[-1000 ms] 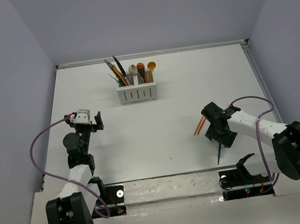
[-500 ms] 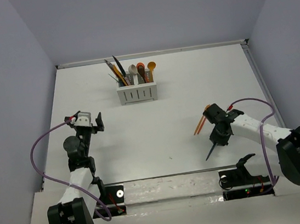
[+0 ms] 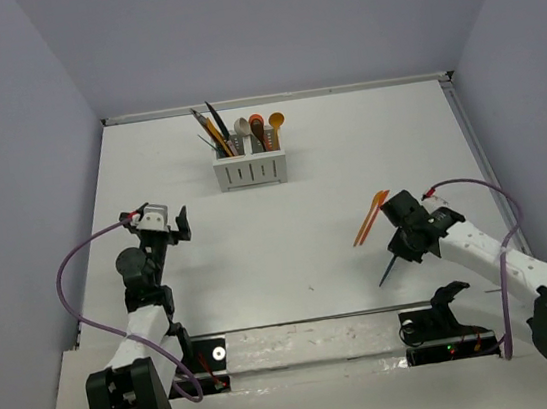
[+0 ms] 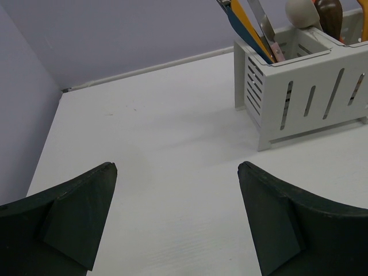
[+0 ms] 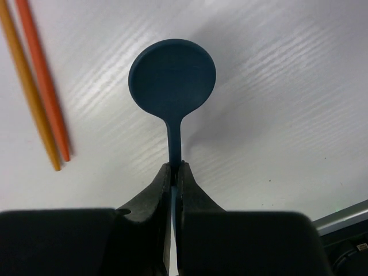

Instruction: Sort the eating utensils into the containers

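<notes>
One white table (image 3: 287, 233) carries two arms. The left gripper (image 4: 175, 190) hangs with its fingers spread wide and nothing between them, near the table's left side, well apart from the caddy. The right gripper (image 5: 174, 167) is clamped on the handle of one dark blue spoon (image 5: 172, 77) at the table's right, the round bowl pointing away from the fingers. One white caddy (image 3: 251, 170) stands at the far side. Its right compartment holds four utensils (image 3: 257, 126), white, brown, red-orange and orange. Its left compartment holds several handles (image 4: 253, 26), too crowded to count. Two orange handles (image 5: 34, 86) lie side by side on the table just beside the held spoon.
</notes>
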You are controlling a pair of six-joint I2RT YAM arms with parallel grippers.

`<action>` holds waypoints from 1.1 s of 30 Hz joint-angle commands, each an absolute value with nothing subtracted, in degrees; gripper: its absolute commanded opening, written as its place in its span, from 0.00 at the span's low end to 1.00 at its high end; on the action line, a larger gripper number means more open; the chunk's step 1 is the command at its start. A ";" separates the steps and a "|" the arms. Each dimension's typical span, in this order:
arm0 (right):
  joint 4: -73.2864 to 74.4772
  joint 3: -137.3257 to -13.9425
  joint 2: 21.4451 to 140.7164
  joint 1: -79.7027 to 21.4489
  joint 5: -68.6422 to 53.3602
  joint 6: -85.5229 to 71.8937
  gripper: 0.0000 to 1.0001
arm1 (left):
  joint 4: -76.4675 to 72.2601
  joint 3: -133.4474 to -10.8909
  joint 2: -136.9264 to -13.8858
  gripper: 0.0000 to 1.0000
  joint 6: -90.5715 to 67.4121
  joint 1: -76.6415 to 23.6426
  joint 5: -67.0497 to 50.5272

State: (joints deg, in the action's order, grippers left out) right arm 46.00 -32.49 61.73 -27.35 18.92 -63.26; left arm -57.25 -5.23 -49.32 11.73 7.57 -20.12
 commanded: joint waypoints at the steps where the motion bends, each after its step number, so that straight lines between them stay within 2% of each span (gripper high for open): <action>1: 47.89 -35.68 51.28 -27.16 28.19 -63.55 0.00 | -60.91 -6.41 -50.36 0.99 13.53 7.65 -21.88; 7: 44.40 -42.70 44.91 -27.16 35.15 -53.55 0.00 | -60.12 -7.82 -52.73 0.99 13.01 7.65 -21.01; 12: 37.99 -55.96 52.27 -28.38 38.76 -38.17 0.00 | -60.38 -8.26 -54.05 0.99 13.01 7.65 -20.74; 15: 26.66 -63.35 55.71 -29.62 35.52 -28.06 0.00 | -60.21 -8.53 -54.49 0.99 12.92 7.65 -20.57; 18: 10.96 -69.94 63.60 -31.98 30.07 -17.88 0.00 | -60.47 -8.17 -54.14 0.99 13.01 7.65 -20.83; 21: 0.04 -72.06 69.85 -35.23 29.79 -11.71 0.00 | -60.47 -8.26 -54.40 0.99 13.01 7.65 -20.66; 22: -8.87 -72.68 72.40 -36.46 30.14 -8.99 0.00 | -60.47 -8.35 -54.67 0.99 13.01 7.65 -20.65; 25: -24.45 -76.80 83.64 -41.73 29.37 7.84 0.00 | -60.38 -8.53 -54.67 0.99 12.92 7.56 -20.74; 28: -30.13 -84.88 95.68 -41.75 27.34 12.30 0.00 | -60.29 -8.53 -54.75 0.99 13.09 7.65 -20.92; 29: -30.49 -87.34 101.80 -41.75 27.42 13.35 0.00 | -60.29 -8.61 -54.93 0.99 13.18 7.65 -21.27; 33: -28.39 -97.37 113.25 -41.75 24.79 12.75 0.00 | -59.86 -9.40 -56.25 0.99 13.18 7.65 -21.01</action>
State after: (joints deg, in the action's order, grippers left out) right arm -21.10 -90.08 106.85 -42.17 27.24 7.31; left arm -56.75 -6.59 -55.33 12.16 7.57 -20.91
